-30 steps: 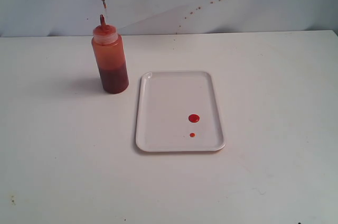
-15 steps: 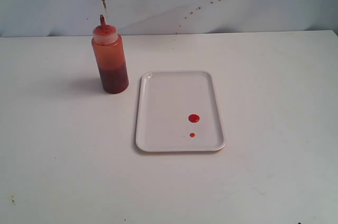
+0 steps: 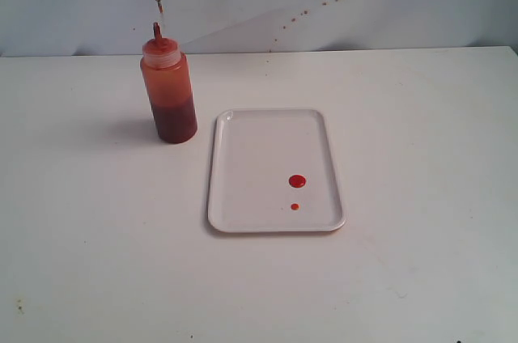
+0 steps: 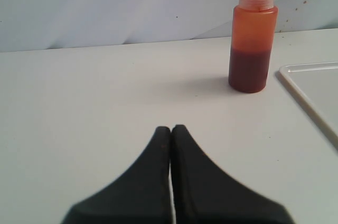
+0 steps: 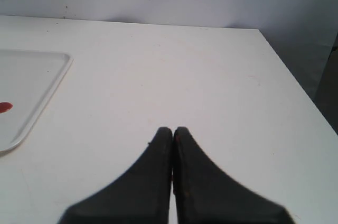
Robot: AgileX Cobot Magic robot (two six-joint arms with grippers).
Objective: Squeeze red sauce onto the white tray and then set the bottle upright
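Note:
The bottle (image 3: 169, 91) stands upright on the white table, just off the far left corner of the white tray (image 3: 259, 137); the left wrist view also shows the bottle (image 4: 252, 39) and a corner of the tray (image 4: 311, 84). Two round drops of red sauce (image 3: 297, 181) lie on the tray's near right part, one large and one small. One drop (image 5: 4, 107) shows on the tray (image 5: 31, 76) in the right wrist view. My left gripper (image 4: 171, 128) is shut and empty, well short of the bottle. My right gripper (image 5: 172, 129) is shut and empty, beside the tray. Neither gripper appears in the exterior view.
The white table (image 3: 421, 116) runs to a pale back wall with brownish-red specks (image 3: 307, 11). In the right wrist view the table's side edge (image 5: 296, 81) drops off beyond the gripper.

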